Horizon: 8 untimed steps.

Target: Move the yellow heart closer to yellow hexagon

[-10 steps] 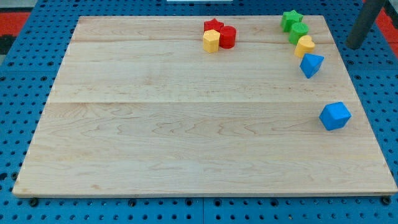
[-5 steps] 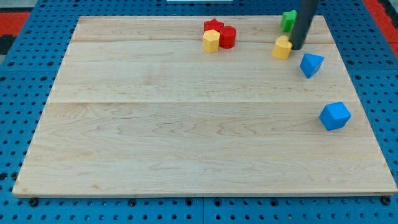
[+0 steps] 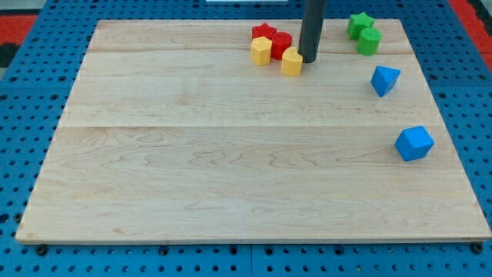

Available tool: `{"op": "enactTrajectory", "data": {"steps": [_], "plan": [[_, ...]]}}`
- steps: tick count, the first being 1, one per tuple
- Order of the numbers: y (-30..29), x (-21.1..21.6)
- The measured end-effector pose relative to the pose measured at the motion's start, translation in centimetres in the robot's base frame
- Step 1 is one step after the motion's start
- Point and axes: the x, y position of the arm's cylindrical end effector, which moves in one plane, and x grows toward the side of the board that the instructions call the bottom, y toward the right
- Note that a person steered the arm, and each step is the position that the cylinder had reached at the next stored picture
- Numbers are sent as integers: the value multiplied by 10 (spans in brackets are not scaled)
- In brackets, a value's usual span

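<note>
The yellow heart point(image 3: 291, 62) lies near the view's top centre, just right of the yellow hexagon point(image 3: 261, 51) and touching the red cylinder point(image 3: 280, 45). My tip point(image 3: 307, 60) stands against the heart's right side. The rod rises from there out of the view's top. A red star point(image 3: 264, 32) sits just above the hexagon.
A green star point(image 3: 359, 23) and a green block point(image 3: 369, 41) sit at the top right. A blue triangular block point(image 3: 383, 79) lies below them, and a blue cube point(image 3: 414, 143) sits at the right edge. The wooden board point(image 3: 231, 169) rests on a blue pegboard.
My tip swept left from the view's top right, pushing the yellow heart from beside the green blocks to just right of the yellow hexagon and red cylinder.
</note>
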Motion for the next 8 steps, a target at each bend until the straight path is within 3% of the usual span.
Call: {"op": "enactTrajectory", "data": {"steps": [8], "plan": [[-35, 59]]}}
